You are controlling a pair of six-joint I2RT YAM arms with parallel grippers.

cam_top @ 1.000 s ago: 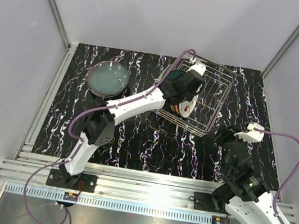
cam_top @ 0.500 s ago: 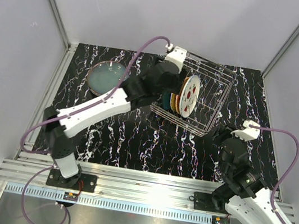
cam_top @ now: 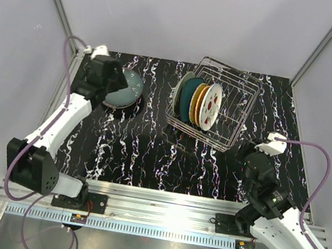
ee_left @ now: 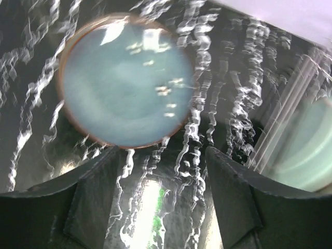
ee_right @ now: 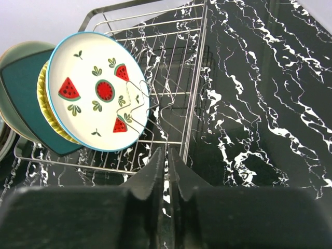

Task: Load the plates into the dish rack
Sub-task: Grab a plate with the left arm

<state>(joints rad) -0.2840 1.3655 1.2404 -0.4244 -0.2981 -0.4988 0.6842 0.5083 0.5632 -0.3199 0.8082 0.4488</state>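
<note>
**Top external view:** The left arm has swung away from the dish rack, where the loaded plates now stand on edge. It is now over the grey-blue plate, which lies flat near the left wall and looks to be the last one to load.

**Left wrist view:** The left gripper is spread and empty, just short of that plate's near rim.

**Right wrist view:** The right gripper is almost pressed together and empty, near the rack's front rail. Free slots remain beside the watermelon plate.
</note>
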